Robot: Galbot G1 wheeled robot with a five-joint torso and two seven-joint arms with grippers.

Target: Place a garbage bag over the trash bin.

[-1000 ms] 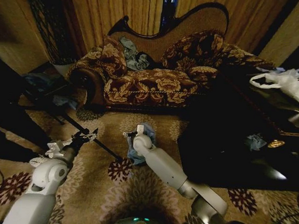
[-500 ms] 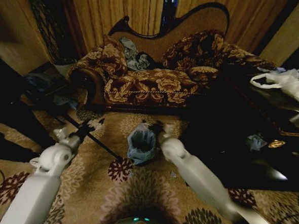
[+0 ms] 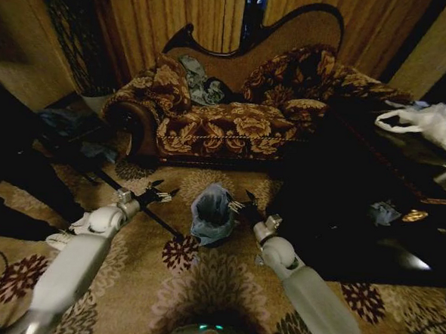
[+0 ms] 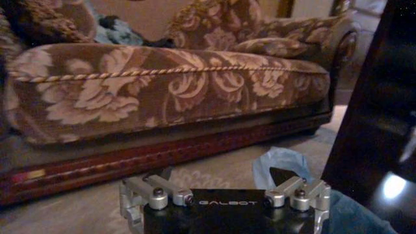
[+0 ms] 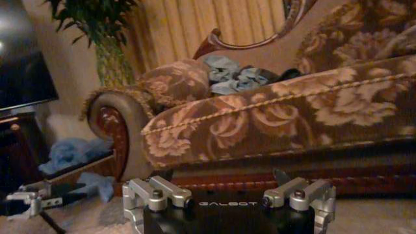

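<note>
A: Starting big: sofa (image 3: 234, 115) at twelve o'clock, patterned rug (image 3: 201, 279) all across the floor, dark desk (image 3: 434, 184) out at three o'clock.

B: And dead centre on the rug, the garbage bag (image 3: 211, 212), standing upright with its mouth gaping. Trash bin judged to be under the film; black wall too dark to make out.

A: Left claw (image 3: 159, 195) at the bag's nine o'clock, just beside it, fingers spread and empty. Right claw (image 3: 239, 206) at three o'clock, near touching the film, likewise released, gripping nothing.

B: Confirmed from the wrists: prongs wide apart, bag (image 4: 279, 163) peeking past the left one.

A: Trouble ahead?

B: Plenty, potentially. Thin glossy film, so easy to snag on a prong and drag off the rim. Light-looking bin too; could tip with one sideways nudge from either arm. Bag sitting slack, perhaps not fully down.

A: Against a second ago?

B: Right arm swung clear from in front of the bag to its three o'clock side. Left claw moved in closer. Bag unmoved since half a second back.
</note>
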